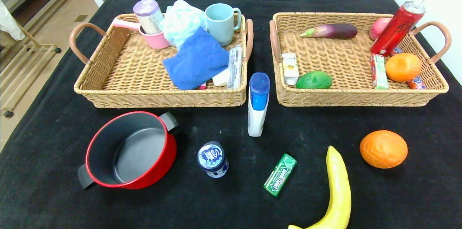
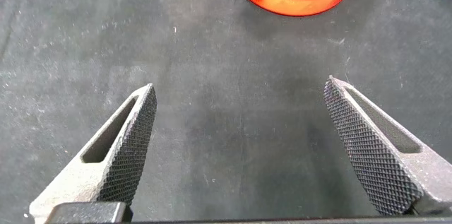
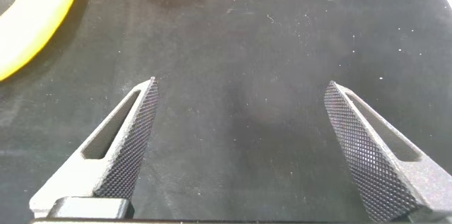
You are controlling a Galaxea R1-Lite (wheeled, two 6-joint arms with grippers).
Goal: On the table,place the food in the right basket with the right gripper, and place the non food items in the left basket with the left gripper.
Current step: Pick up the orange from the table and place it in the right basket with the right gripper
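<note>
Table (image 1: 43, 185) in black cloth, two wicker baskets at the far side. Left basket (image 1: 119, 88) holds cups, a blue cloth and other bits; right basket (image 1: 361, 95) holds an eggplant, red can, an orange and small packs.

Still loose on the table, nearer the robot:
- red pot (image 1: 131, 149) at left, upright, just in front of the left basket
- white bottle with blue cap (image 1: 258, 104) standing in front of the gap between the two baskets
- blue-and-white tub (image 1: 213, 159) just right of the pot
- green gum pack (image 1: 280, 174) right of the tub
- banana (image 1: 337, 193) right of the gum pack, running to the near edge
- orange (image 1: 383, 148) at right, in front of the right basket

Left hand (image 2: 240, 143) spread wide, holding nothing, over bare cloth with the red pot ahead of it. Right hand (image 3: 240, 143) also spread wide and empty, over bare cloth, banana and orange ahead. Neither hand shows in the head view.
</note>
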